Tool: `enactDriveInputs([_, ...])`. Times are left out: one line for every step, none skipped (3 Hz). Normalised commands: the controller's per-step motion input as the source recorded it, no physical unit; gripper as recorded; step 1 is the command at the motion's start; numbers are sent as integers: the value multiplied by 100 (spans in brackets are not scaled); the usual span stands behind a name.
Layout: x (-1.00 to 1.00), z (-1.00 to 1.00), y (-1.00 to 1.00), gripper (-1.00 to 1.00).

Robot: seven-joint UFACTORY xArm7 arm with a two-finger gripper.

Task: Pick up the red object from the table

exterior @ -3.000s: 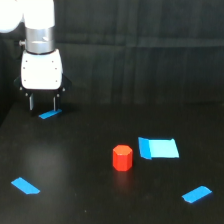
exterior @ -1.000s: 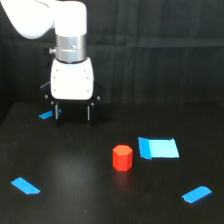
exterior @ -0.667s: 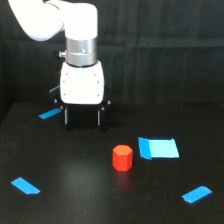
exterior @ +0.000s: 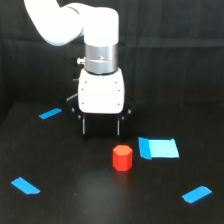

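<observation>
Red object (exterior: pixel 122 158) sits on the table (exterior: pixel 75 200), apart from the spread-fingered gripper (exterior: pixel 101 127).

The worktop (exterior: pixel 60 205) is a flat black surface with a slight sheen. The blue strips (exterior: pixel 25 185) and the larger blue rectangle (exterior: pixel 159 148) stuck to it look like smooth tape, bright and slightly glossy. The red object (exterior: pixel 122 158) has a matt, even finish, probably plastic, though the picture is too soft to be sure. The gripper (exterior: pixel 101 128) has a smooth white plastic-looking body with dark fingers (exterior: pixel 84 127), beneath a brushed silvery metal collar (exterior: pixel 101 56) and glossy white arm shell (exterior: pixel 70 22).
</observation>
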Motion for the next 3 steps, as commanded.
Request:
enactDriveInputs([67,-22,-90,99])
enactDriveInputs([27,-10,-91,93])
enactDriveInputs([19,-17,-59,99])
